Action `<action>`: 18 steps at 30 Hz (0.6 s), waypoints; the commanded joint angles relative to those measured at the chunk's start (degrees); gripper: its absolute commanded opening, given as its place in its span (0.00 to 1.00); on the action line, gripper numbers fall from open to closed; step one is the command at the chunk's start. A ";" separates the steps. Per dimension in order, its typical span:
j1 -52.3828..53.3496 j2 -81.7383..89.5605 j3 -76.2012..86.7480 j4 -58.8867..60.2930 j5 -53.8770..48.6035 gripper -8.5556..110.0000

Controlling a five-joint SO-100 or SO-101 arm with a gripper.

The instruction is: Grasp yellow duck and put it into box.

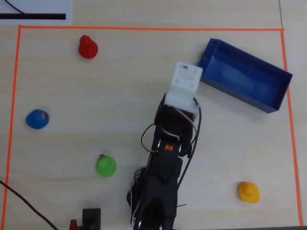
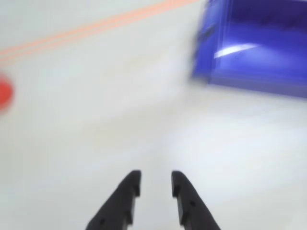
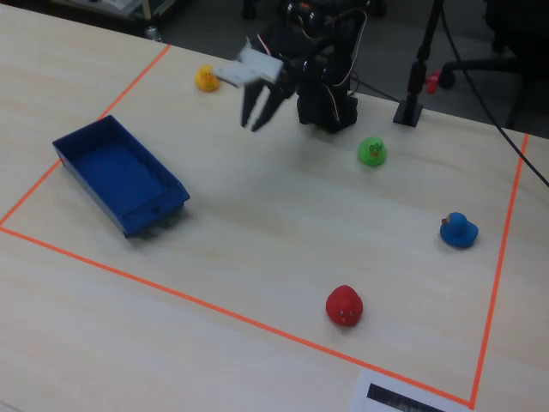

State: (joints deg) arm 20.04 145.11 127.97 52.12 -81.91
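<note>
The yellow duck (image 1: 248, 191) sits alone at the lower right of the overhead view, and at the far left near the arm's base in the fixed view (image 3: 206, 79). The blue box (image 1: 244, 74) lies empty at the upper right; it also shows in the fixed view (image 3: 116, 167) and blurred in the wrist view (image 2: 259, 52). My gripper (image 2: 156, 177) is almost shut, just starting to open, and empty, held above bare table left of the box. In the fixed view it (image 3: 255, 123) hangs in the air, pointing down. In the overhead view its white wrist mount (image 1: 186, 82) hides the fingers.
A red duck (image 1: 88, 47), a blue duck (image 1: 37, 119) and a green duck (image 1: 105, 166) stand on the left side. Orange tape (image 1: 144, 28) frames the work area. A black stand (image 3: 410, 110) stands beside the arm's base.
</note>
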 commanded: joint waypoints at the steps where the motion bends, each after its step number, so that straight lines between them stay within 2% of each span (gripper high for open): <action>1: 11.69 -15.82 -26.72 -1.93 -1.93 0.15; 6: 29.36 -23.73 -35.95 -2.55 -5.45 0.18; 10: 43.77 -26.54 -41.57 2.81 -5.54 0.26; 12: 50.54 -26.72 -42.10 5.01 -5.89 0.30; 18: 66.45 -24.79 -38.94 12.74 -7.56 0.31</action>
State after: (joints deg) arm 77.96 117.95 89.38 61.17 -89.47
